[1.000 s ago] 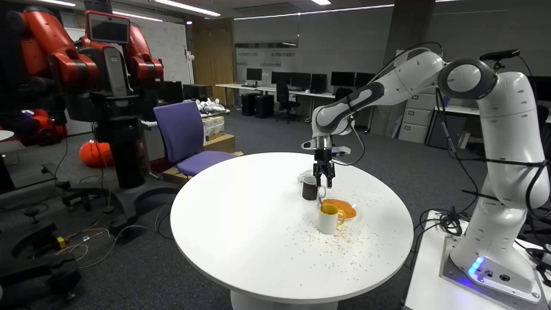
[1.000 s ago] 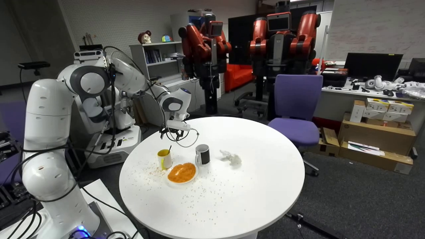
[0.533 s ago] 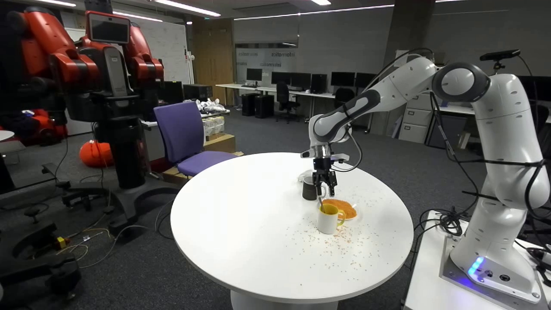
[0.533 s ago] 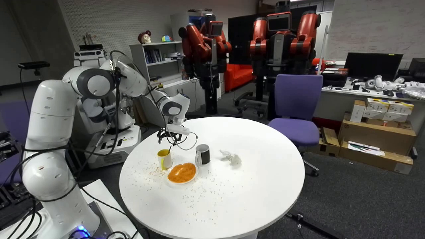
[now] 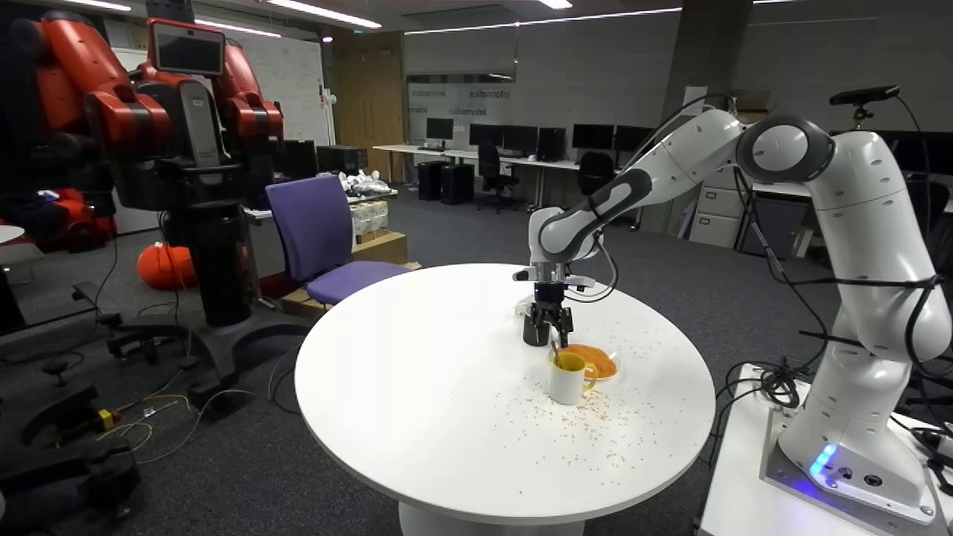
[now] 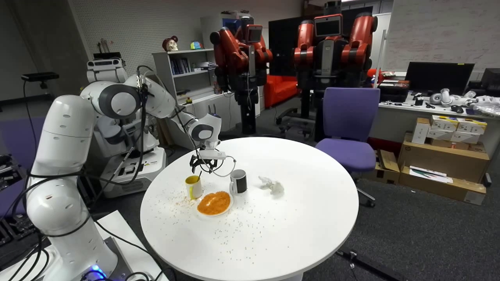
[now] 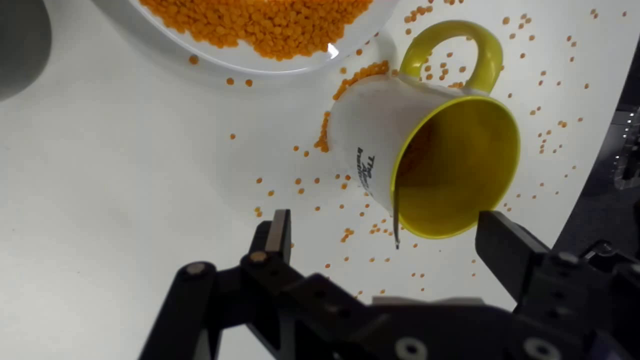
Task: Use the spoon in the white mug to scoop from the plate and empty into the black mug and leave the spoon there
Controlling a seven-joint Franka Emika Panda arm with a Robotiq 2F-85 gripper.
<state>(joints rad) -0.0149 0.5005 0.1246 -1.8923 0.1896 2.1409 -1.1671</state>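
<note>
In the wrist view my gripper stands with its fingers wide apart and grips nothing. The spoon leans out over the rim of the white mug, its handle end showing in the gap between the fingers. Yellow inside and at the handle, this mug stands upright, with the gripper just above it in an exterior view. Beside it, the plate bears a heap of orange grains. The black mug, pale inside, is upright on the far side of the plate from the wrist view's white mug. The spoon's bowl is hidden inside.
Loose orange grains lie scattered over the round white table. A crumpled white tissue rests close to the black mug. Past the table edge is a purple chair.
My gripper has come down towards the white mug and the spoon handle. It has stayed open. Mugs, plate and spoon stand where they were.
</note>
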